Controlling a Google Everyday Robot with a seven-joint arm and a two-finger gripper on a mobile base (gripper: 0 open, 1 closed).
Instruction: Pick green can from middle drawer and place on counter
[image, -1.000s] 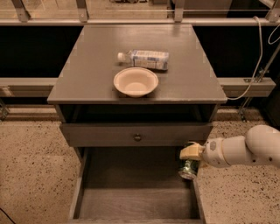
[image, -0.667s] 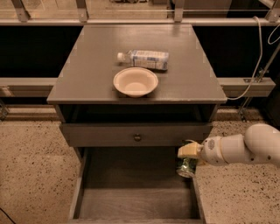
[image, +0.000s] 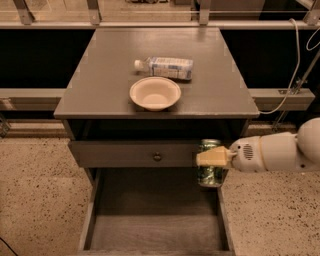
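Hand (image: 209, 159) is at the right side, fingers closed across the green can (image: 210, 176). The can is held upright above the right rear of the open middle drawer (image: 155, 225), overlapping the right end of the knobbed drawer front (image: 125, 154). The desk (image: 100, 85) carries a bowl (image: 155, 93), with a plastic bottle (image: 167, 66) lying on its side just behind it.
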